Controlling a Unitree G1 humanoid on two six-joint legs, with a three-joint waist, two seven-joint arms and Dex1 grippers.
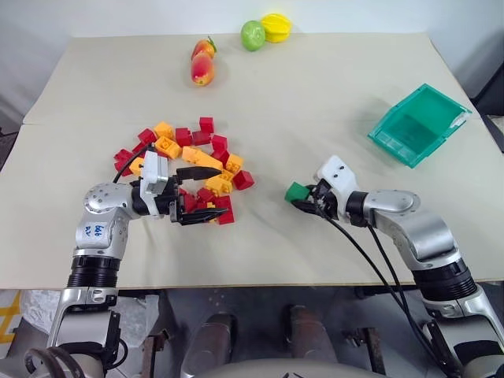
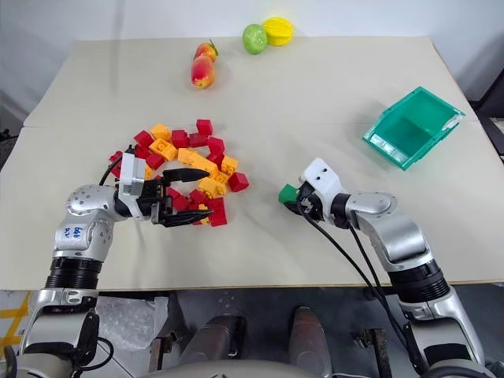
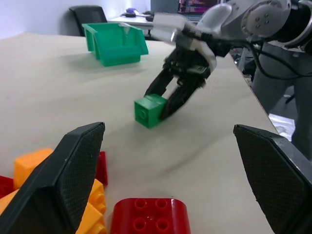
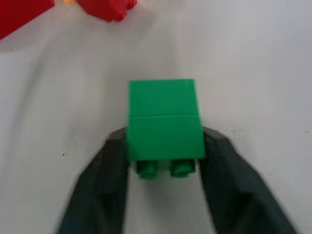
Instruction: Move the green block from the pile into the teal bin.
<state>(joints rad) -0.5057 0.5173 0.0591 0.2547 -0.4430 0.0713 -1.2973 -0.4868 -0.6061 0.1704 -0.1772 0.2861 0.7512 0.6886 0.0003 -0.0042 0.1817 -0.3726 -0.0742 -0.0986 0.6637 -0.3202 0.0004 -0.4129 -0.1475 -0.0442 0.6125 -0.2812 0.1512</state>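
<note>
We have the right gripper [image 1: 305, 200] clamped on the green block [image 1: 297, 191] by its fingertips only; a quick swing toward the teal bin [image 1: 417, 124] may shake it loose.

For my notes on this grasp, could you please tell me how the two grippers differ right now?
The left gripper is open and holds nothing, while the right gripper is shut on the green block. The left one hangs over the pile of red and orange bricks; the right one is on bare table, between the pile and the teal bin. Both have two black fingers.
</note>
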